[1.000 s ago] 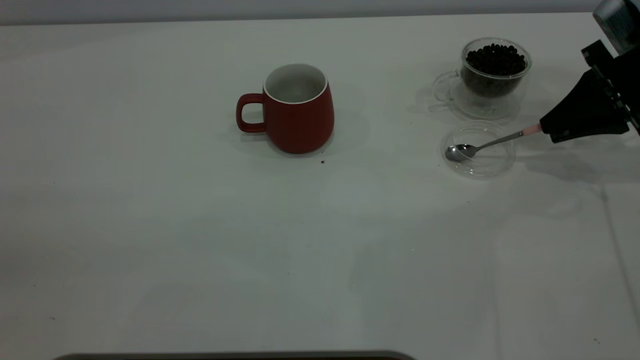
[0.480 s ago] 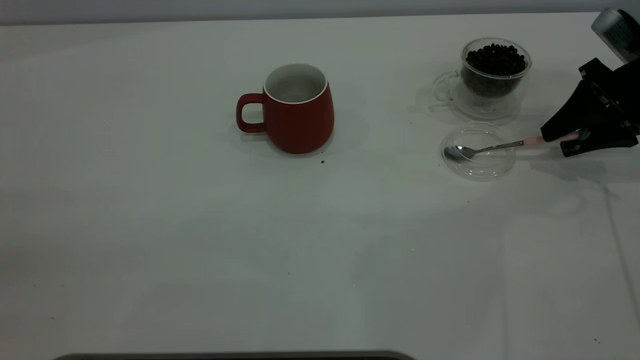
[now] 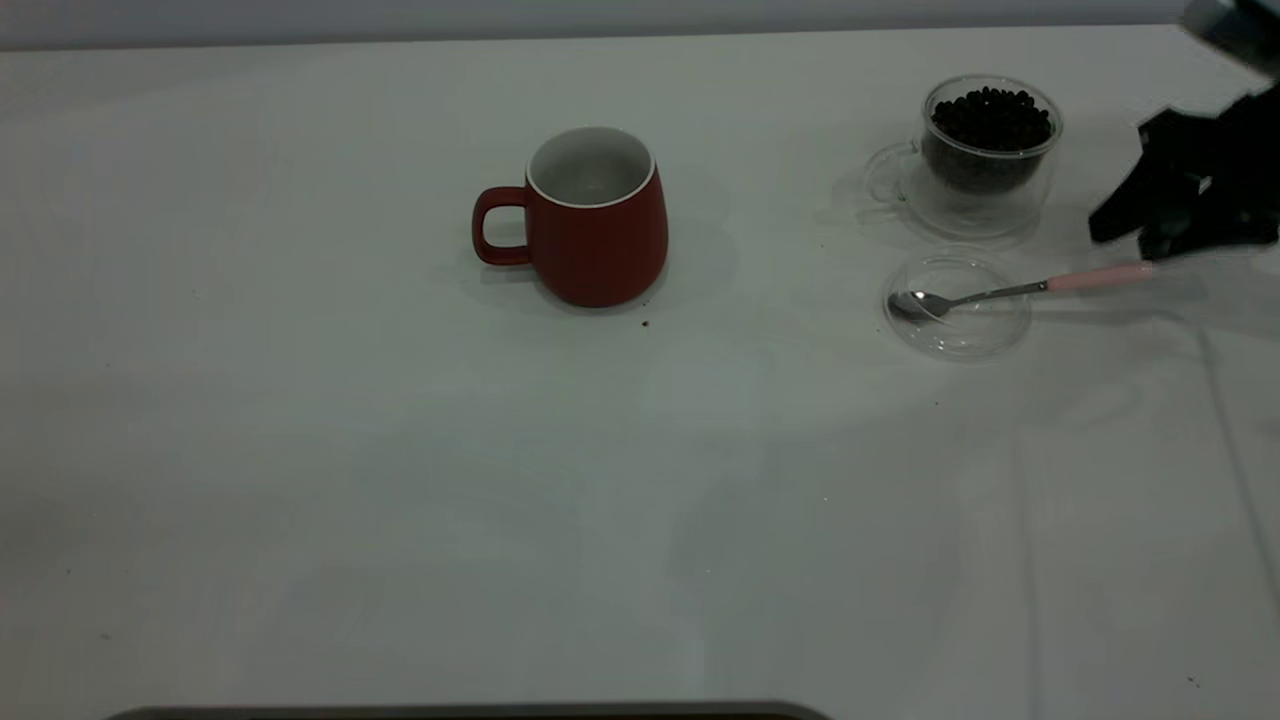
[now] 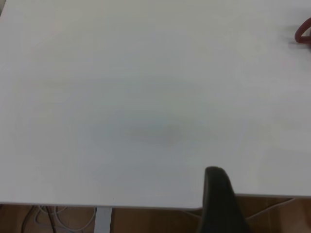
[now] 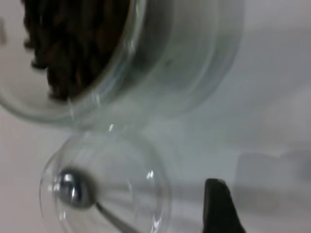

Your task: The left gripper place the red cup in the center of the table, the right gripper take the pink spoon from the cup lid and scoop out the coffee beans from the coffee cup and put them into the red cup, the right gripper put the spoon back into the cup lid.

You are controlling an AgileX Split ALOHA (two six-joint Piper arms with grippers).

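From the exterior view, your right hand (image 3: 1165, 225) hangs near the table's right edge, just above the pink end of the pink spoon (image 3: 1010, 291) and clear of it; its fingers are a dark blur, so you cannot tell whether they are spread or closed. The spoon's bowl rests inside the cup lid (image 3: 957, 303), and its stem runs out over the rim toward the hand. Just behind the lid stands the coffee cup (image 3: 975, 155), filled near to the brim with coffee beans (image 3: 990, 115). The red cup (image 3: 592, 215) sits upright around the middle of the table (image 3: 400, 480), well apart from the lid, handle toward the left; its white inside looks empty. The left hand does not show here.

In the left wrist view you see mostly bare table, with a sliver of the red cup (image 4: 304, 33) cut off at the frame's edge and one dark finger (image 4: 221, 201); its grip cannot be judged.

In the right wrist view, the bean-filled coffee cup (image 5: 146, 53) looms close, blurred, beside the lid (image 5: 104, 187) with the spoon's bowl (image 5: 73, 189) in it. One dark fingertip (image 5: 221, 206) shows, apart from the spoon.
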